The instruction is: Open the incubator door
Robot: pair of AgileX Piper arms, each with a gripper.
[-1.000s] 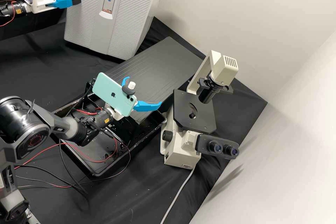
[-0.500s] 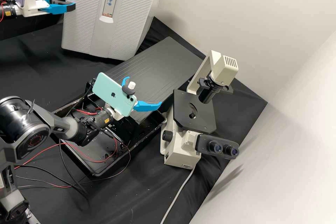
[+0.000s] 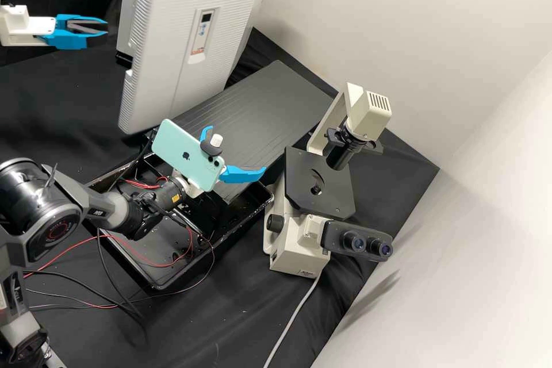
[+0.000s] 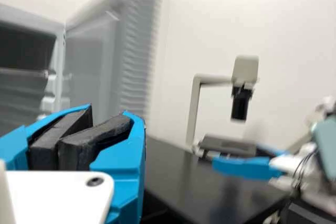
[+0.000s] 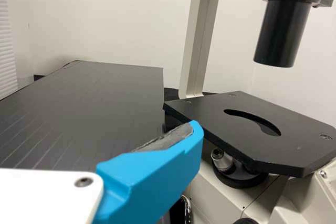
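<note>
While the incubator door (image 3: 167, 57) is seen swung open from its cabinet (image 3: 124, 34), L gripper (image 3: 107, 29) is held near it, apart, w/ fingers pressed tog. — and R gripper (image 3: 237, 149)? Fingers spread, held by the dark panel (image 3: 270, 106), w/ the microscope (image 3: 305, 184) set nearby, apprx. mid-bench, high view.

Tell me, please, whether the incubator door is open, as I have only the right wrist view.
Observer: Yes, the high view shows the incubator door standing swung out from the incubator.

Operator: Thank you; could you also tell me whether the left tool is holding the door?

Observer: No, in the high view the left tool is off to the side of the door, its two fingers closed together with nothing between them, and black cloth shows in the gap.
</note>
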